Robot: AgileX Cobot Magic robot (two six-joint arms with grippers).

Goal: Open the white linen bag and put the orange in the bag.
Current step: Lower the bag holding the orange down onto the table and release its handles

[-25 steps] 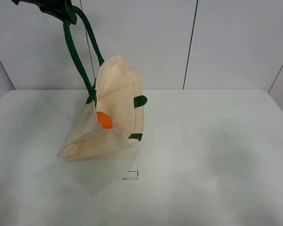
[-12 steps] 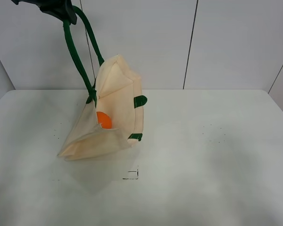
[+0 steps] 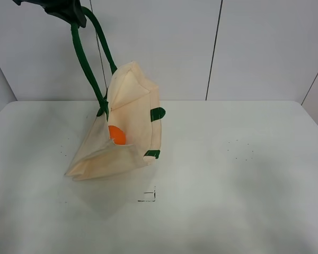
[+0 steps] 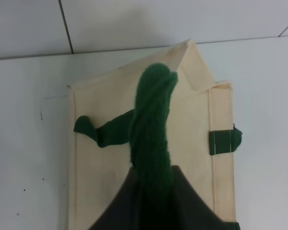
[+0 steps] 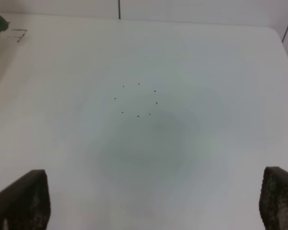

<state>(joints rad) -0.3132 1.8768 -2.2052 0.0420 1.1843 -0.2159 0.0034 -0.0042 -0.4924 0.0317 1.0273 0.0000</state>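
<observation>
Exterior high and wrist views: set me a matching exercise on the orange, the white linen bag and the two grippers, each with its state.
1 orange
2 white linen bag
3 left gripper
4 right gripper

A open, above the table
B hangs from the green handle
C inside the bag
D shut on the green handle

Pairs: 1-C, 2-B, 3-D, 4-A

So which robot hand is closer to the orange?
Left. The left gripper holds the white linen bag by its green handle, high above the orange inside. The right gripper hangs open over the table, off to the bag's side.
</observation>
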